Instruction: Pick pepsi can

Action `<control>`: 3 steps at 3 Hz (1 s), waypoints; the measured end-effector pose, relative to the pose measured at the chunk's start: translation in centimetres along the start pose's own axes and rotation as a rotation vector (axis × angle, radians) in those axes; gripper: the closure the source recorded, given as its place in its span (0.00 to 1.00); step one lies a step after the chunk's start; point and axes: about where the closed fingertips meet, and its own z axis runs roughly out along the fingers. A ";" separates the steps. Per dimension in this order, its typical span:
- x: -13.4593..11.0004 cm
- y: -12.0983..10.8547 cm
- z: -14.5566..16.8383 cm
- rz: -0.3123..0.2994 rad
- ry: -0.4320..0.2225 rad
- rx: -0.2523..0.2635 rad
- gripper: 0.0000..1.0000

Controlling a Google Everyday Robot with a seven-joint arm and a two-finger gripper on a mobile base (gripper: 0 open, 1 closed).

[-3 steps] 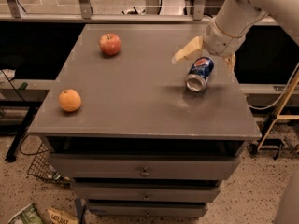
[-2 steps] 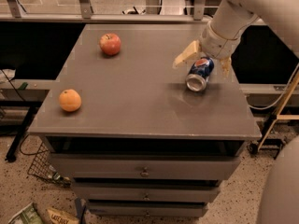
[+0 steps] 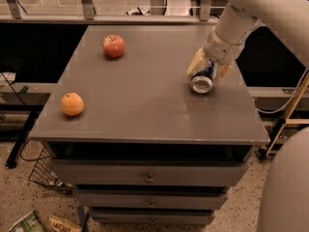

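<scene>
Closing in since a second ago, the gripper (image 3: 206,76) has drawn its pale fingers (image 3: 195,65) from a wide splay to a narrower gap around the pepsi can (image 3: 202,81); the can lies where it lay.

At far left, a wire basket (image 3: 41,175) sits on the speckled floor, half hidden behind the cabinet (image 3: 140,100). Crumpled packets (image 3: 48,222) beside it are cut off by the bottom edge, their print too small to read. An orange (image 3: 72,104), round and matte, rests near the front left corner of the smooth grey top. A red apple (image 3: 113,46) with a pale patch sits well apart from it, toward the back. Below the top, flat grey drawers (image 3: 149,175) with small knobs are stacked, the lowest wholly in frame.

Right of centre, near the right edge of the top, the can lies on its side. Its round silver end faces the camera; the blue body behind is largely covered by the fingers, so no logo can be made out. The smooth white arm (image 3: 251,8) slants down from the upper right corner, its upper part cut off. A thin cable (image 3: 289,98) loops at far right, beside a blurred pale bulk (image 3: 289,187) filling the lower right corner.
</scene>
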 end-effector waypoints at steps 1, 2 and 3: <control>-0.3 0.4 0.1 -0.024 -0.005 -0.010 0.90; -1.2 2.5 -1.7 -0.159 -0.045 -0.010 1.00; -2.1 5.3 -3.8 -0.351 -0.081 -0.018 1.00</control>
